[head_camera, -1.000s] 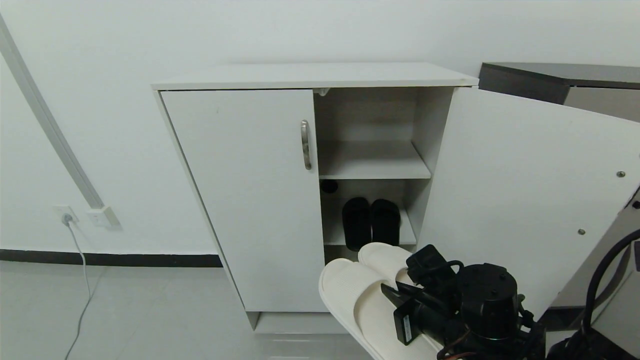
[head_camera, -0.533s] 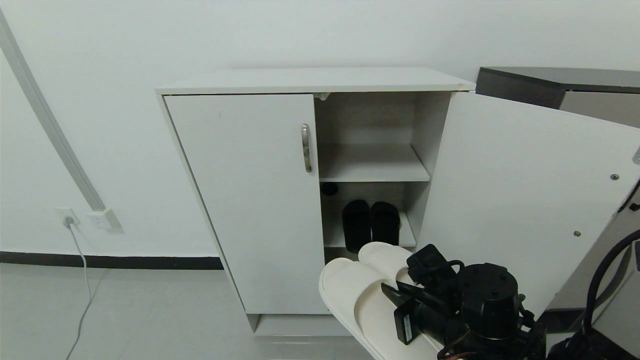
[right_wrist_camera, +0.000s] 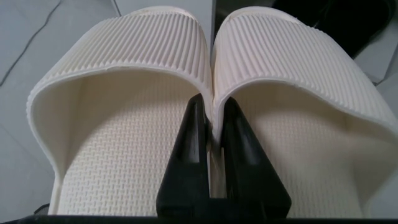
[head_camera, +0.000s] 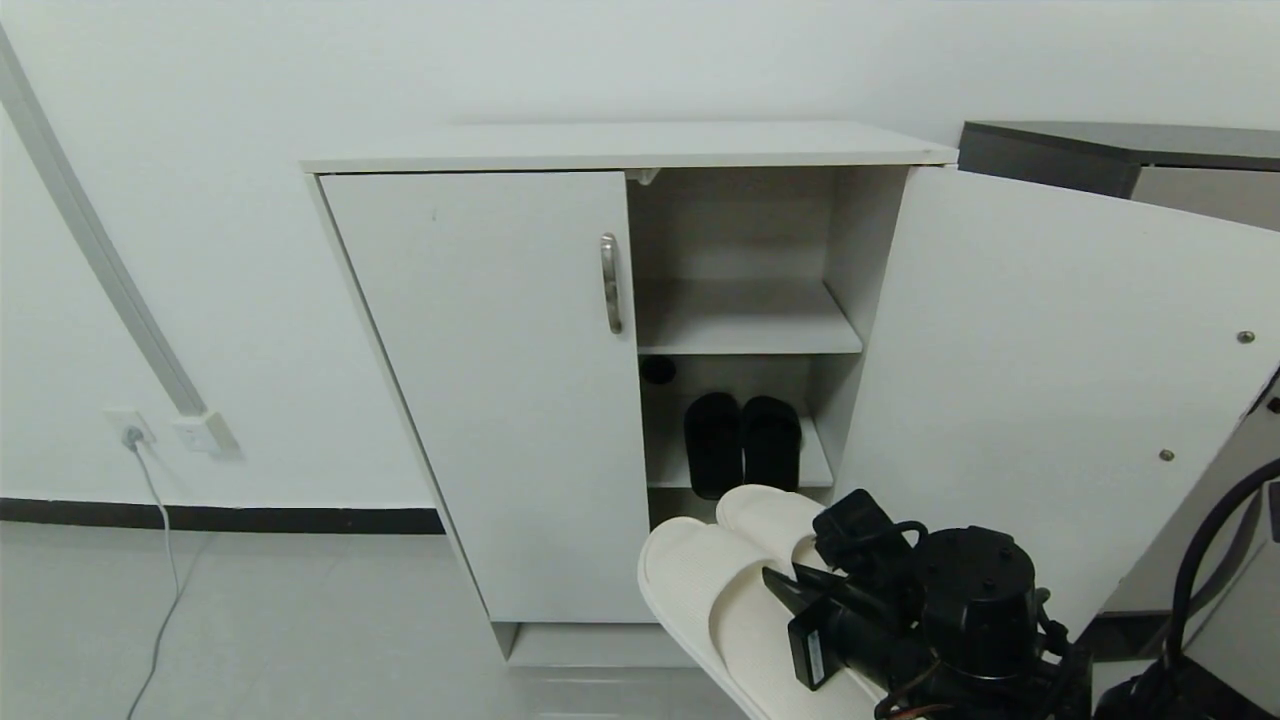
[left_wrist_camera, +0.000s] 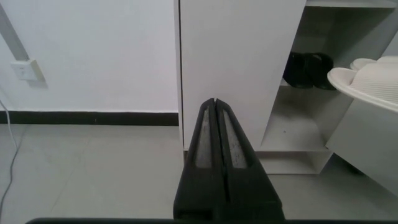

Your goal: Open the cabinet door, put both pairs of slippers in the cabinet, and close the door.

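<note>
Before the cabinet (head_camera: 620, 146), whose right door (head_camera: 1050, 380) stands open, the right pincer (right_wrist_camera: 212, 118) is clamped on the touching inner edges of the white slippers (head_camera: 700, 580), held off the floor. The black slippers (head_camera: 742, 445) sit side by side on the lower shelf (head_camera: 818, 470). The left pincer (left_wrist_camera: 214, 109) is closed and empty.

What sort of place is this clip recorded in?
Probably a home-style entryway, or a mock-up of one: a shoe cabinet against a bare wall, black slippers on its shelf, white slippers held before it, a tiled floor.
</note>
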{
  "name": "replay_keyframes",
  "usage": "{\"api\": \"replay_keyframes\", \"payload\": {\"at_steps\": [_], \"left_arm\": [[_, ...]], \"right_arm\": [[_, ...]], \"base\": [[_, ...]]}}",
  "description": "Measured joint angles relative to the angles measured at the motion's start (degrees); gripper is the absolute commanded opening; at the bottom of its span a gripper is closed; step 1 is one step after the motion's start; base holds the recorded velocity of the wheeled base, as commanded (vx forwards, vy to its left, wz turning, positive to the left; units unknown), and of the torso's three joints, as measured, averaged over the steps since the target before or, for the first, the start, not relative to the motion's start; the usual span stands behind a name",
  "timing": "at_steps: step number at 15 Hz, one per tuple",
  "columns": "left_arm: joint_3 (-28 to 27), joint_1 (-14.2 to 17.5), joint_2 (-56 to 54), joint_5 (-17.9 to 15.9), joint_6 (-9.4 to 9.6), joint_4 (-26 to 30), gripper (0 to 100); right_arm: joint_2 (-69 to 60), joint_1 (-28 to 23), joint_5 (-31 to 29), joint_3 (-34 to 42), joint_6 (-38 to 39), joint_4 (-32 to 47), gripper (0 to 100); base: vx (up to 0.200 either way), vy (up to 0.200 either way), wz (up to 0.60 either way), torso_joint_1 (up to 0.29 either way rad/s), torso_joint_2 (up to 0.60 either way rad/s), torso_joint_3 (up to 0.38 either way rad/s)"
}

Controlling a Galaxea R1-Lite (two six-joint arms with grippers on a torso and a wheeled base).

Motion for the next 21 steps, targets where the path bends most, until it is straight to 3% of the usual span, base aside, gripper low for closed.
{"api": "replay_keyframes", "payload": {"at_steps": [6,9,11,13,16,21], "left_arm": [[0.0,-0.1,0.0,0.0,0.0,0.0,0],[0.0,0.0,0.0,0.0,0.02,0.0,0],[0.0,0.0,0.0,0.0,0.05,0.0,0],[0.0,0.0,0.0,0.0,0.05,0.0,0],[0.0,0.0,0.0,0.0,0.05,0.0,0],[0.0,0.0,0.0,0.0,0.07,0.0,0]], "right_arm": [[0.5,0.3,0.1,0.3,-0.4,-2.1,0],[2.2,0.3,-0.3,-0.8,-0.6,-7.7,0],[4.2,0.6,-6.3,-4.9,-1.2,-8.3,0],[5.9,2.0,-15.0,-11.3,-0.4,-0.3,0],[6.8,4.4,-23.7,-20.4,5.2,15.1,0],[2.0,5.9,-31.0,-37.0,13.5,48.5,0]], "base": [[0.0,0.0,0.0,0.0,0.0,0.0],[0.0,0.0,0.0,0.0,0.0,0.0],[0.0,0.0,0.0,0.0,0.0,0.0],[0.0,0.0,0.0,0.0,0.0,0.0],[0.0,0.0,0.0,0.0,0.0,0.0],[0.0,0.0,0.0,0.0,0.0,0.0]]}}
